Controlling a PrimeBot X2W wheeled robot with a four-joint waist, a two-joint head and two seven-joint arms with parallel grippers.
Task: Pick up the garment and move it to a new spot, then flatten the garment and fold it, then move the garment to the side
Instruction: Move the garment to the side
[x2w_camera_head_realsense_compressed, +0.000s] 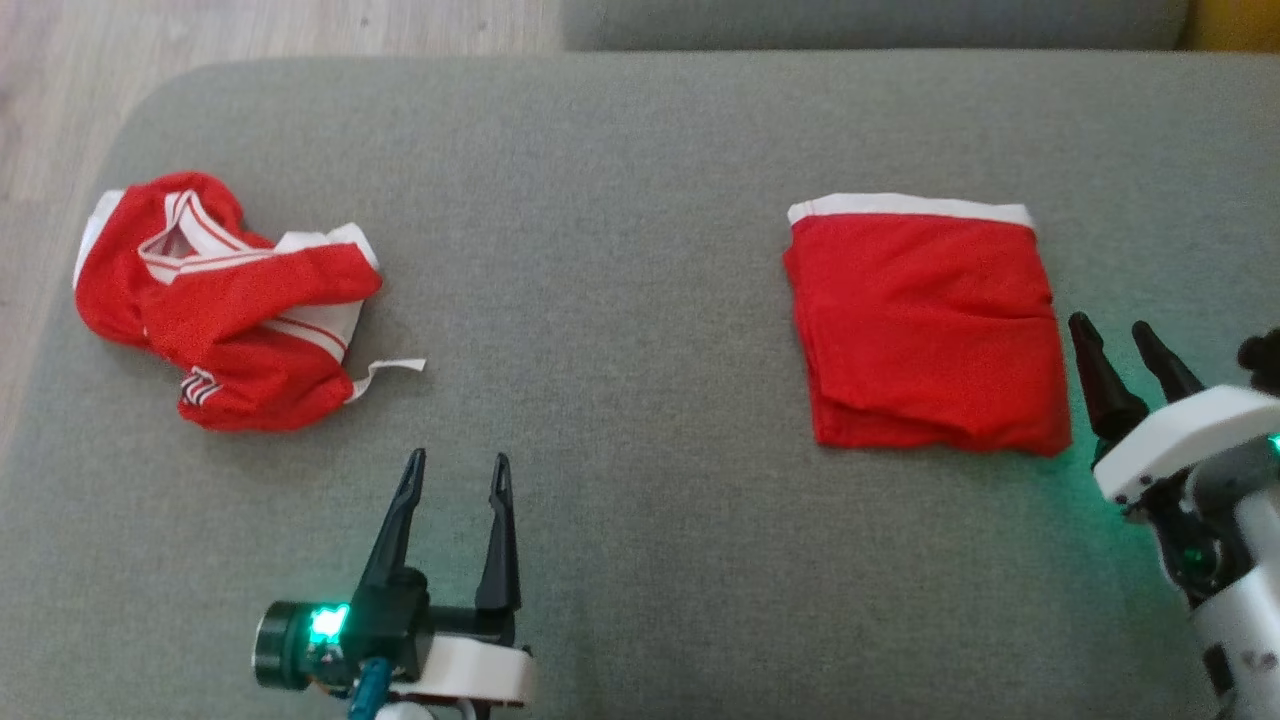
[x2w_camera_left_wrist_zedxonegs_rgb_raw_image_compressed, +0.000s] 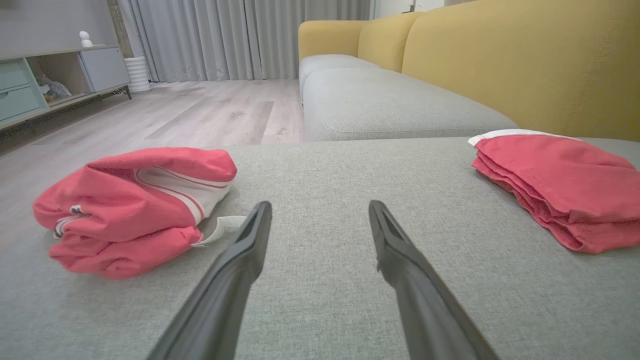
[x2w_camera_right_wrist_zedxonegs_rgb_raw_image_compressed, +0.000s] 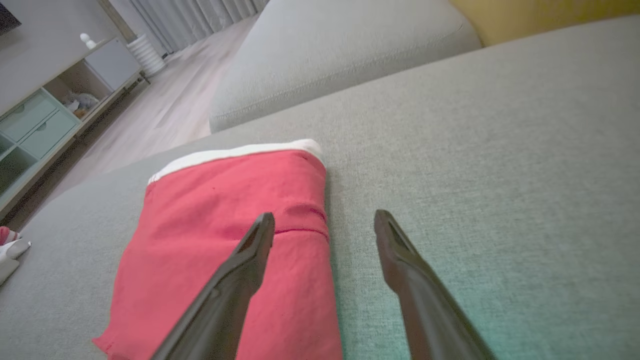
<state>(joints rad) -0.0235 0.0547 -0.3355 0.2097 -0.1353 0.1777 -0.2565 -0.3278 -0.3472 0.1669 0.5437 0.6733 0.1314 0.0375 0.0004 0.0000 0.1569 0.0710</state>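
The folded red garment (x2w_camera_head_realsense_compressed: 925, 320), white waistband at its far edge, lies flat on the right part of the grey sofa cushion (x2w_camera_head_realsense_compressed: 620, 300). A crumpled red garment (x2w_camera_head_realsense_compressed: 230, 310) with white stripes sits well apart from it at the cushion's left end, a white strap trailing toward the middle.

The right end effector (x2w_camera_head_realsense_compressed: 1110, 325) is just beside the folded garment's right edge, fingers spread wide and holding nothing; in the right wrist view one finger overlaps the cloth and the other the bare cushion. The left end effector (x2w_camera_head_realsense_compressed: 458, 462) is over bare cushion near the crumpled garment, also wide and empty.

Beyond are a yellow sofa back (x2w_camera_left_wrist_zedxonegs_rgb_raw_image_compressed: 500, 60), wood floor (x2w_camera_left_wrist_zedxonegs_rgb_raw_image_compressed: 200, 110) and grey curtains (x2w_camera_left_wrist_zedxonegs_rgb_raw_image_compressed: 240, 35).
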